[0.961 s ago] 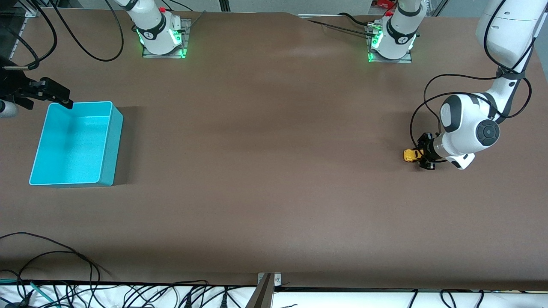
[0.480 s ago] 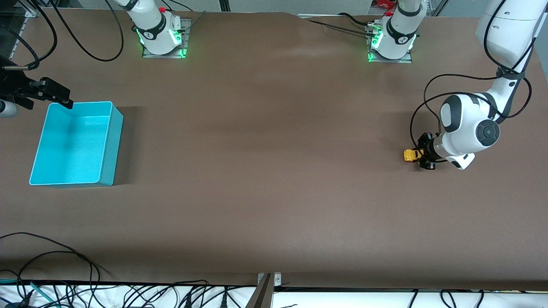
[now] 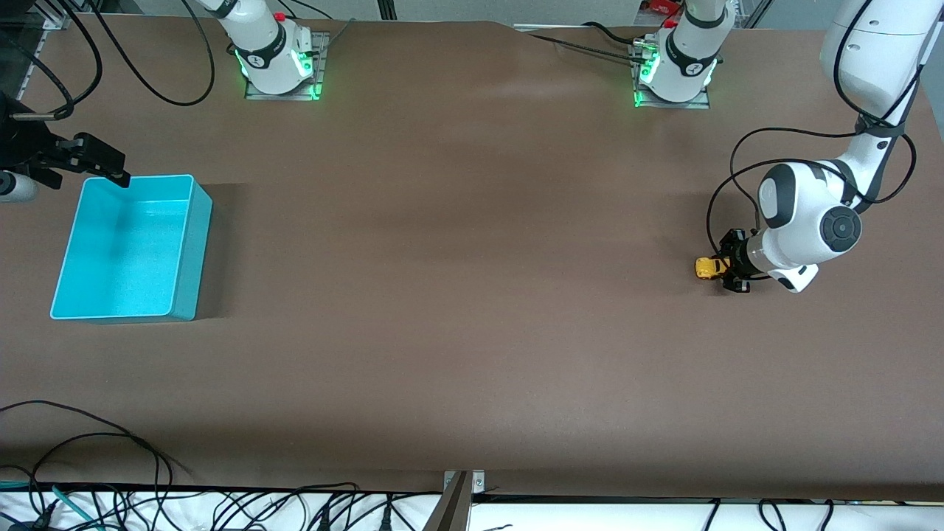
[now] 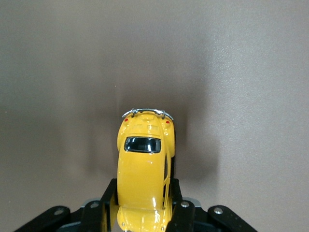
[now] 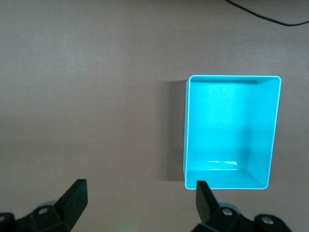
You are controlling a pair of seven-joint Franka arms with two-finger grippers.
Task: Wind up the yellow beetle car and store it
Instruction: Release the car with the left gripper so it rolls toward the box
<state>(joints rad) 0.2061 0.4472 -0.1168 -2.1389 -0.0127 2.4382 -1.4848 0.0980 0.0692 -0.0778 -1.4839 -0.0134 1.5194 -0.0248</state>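
The yellow beetle car (image 3: 709,267) sits on the brown table near the left arm's end. My left gripper (image 3: 730,270) is low at the table and shut on the car; in the left wrist view the two black fingers (image 4: 103,207) press both sides of the car (image 4: 143,169). The turquoise bin (image 3: 129,248) stands empty near the right arm's end. My right gripper (image 3: 103,167) is open and empty, in the air by the bin's corner that is farthest from the front camera. The right wrist view shows the bin (image 5: 231,133) and the spread fingers (image 5: 75,194).
Black cables (image 3: 88,442) lie along the table's edge nearest the front camera. The two arm bases (image 3: 276,59) stand at the edge farthest from that camera. A cable loop (image 3: 737,177) hangs by the left arm's wrist.
The right gripper has shifted slightly by the bin's corner. The left gripper and the car have not visibly moved.
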